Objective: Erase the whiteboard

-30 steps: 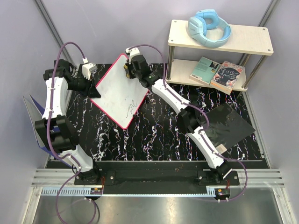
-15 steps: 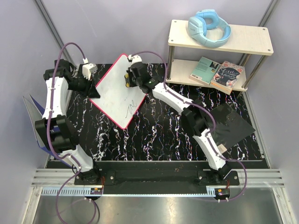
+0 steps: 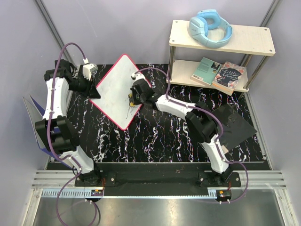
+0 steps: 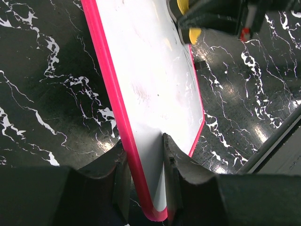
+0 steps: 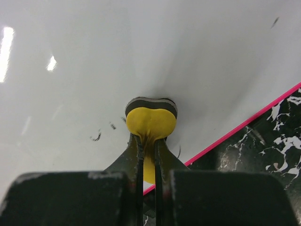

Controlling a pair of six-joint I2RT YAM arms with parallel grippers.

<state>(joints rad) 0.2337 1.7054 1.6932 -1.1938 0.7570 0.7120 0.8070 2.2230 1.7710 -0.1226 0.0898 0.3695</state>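
Note:
The whiteboard (image 3: 116,87), white with a red-pink rim, stands tilted at the back left of the table. My left gripper (image 3: 92,90) is shut on its left corner; in the left wrist view the rim (image 4: 123,127) runs between the fingers. My right gripper (image 3: 132,98) is shut on a yellow eraser (image 5: 150,123) with a dark felt face, pressed against the board's lower right part. In the right wrist view a few dark ink marks (image 5: 96,137) remain left of the eraser. A faint scribble (image 3: 128,111) shows below the gripper in the top view.
A two-level shelf (image 3: 221,42) stands at the back right with blue headphones (image 3: 210,28) on top and two books (image 3: 219,74) below. A black flat pad (image 3: 231,127) lies on the right. A blue-grey folder (image 3: 35,120) leans at the left edge.
My right gripper has slid down the board from its upper middle to the lower right, wiping with the eraser. Most of the scribble is now covered or wiped. The board has stayed in place.

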